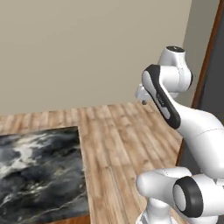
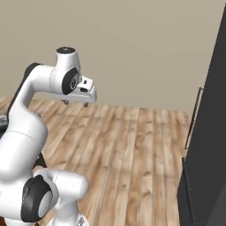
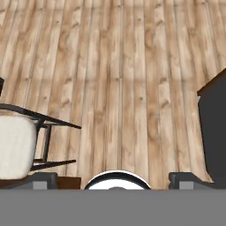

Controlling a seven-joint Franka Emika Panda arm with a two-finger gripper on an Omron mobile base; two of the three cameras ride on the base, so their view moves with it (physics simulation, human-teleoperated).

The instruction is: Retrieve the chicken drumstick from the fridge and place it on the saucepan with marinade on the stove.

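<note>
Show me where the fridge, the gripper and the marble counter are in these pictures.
fridge (image 2: 207, 145): right base view, on its dark closed front.
gripper (image 2: 76, 103): right base view, midway between its open fingertips.
marble counter (image 1: 39, 170): left base view, on its bare black-and-white top.

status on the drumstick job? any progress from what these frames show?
Done: nothing visible. The fridge stands shut at the right, its long handle facing the wooden floor. In hand: nothing; the tool is open and empty, held high over the floor. Left: open the fridge, take the drumstick, carry it to the saucepan.
</note>
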